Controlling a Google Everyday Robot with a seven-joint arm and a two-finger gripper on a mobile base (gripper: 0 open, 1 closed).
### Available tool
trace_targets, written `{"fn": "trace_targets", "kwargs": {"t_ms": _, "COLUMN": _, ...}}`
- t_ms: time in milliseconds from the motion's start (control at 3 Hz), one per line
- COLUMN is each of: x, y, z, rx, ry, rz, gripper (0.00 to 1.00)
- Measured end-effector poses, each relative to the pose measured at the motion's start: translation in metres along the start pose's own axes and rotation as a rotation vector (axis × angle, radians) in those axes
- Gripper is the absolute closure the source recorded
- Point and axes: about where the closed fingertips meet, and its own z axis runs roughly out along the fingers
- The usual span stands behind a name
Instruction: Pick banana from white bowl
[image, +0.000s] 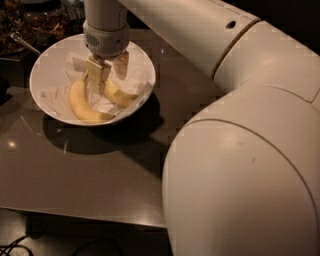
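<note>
The white bowl (42, 67), lined with crumpled white paper, sits at the back left of the dark table. Two bananas lie in it. The shorter, straighter banana (121, 96) is right of centre. A longer, curved banana (82, 107) lies along the front left. My gripper (110, 74) hangs straight down into the bowl over the upper end of the shorter banana. Its fingers are apart, one (97, 75) on the left of that end and one (122, 64) on the right. That end of the banana is partly hidden behind the left finger.
My arm's large white links (240, 150) fill the right half of the view. Dark clutter and a metal utensil (22, 42) lie beyond the bowl at the back left. The table's front edge (100, 217) runs along the bottom.
</note>
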Motion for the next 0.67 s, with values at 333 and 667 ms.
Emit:
{"fn": "trace_targets", "kwargs": {"t_ms": 333, "x": -0.0020, "y": -0.0025, "z": 0.0080, "rx": 0.006, "ry": 0.013, "rz": -0.001, "gripper": 0.48}}
{"fn": "trace_targets", "kwargs": {"t_ms": 667, "x": -0.0025, "y": -0.0072, "z": 0.0158, "rx": 0.011, "ry": 0.026, "rz": 0.001, "gripper": 0.48}}
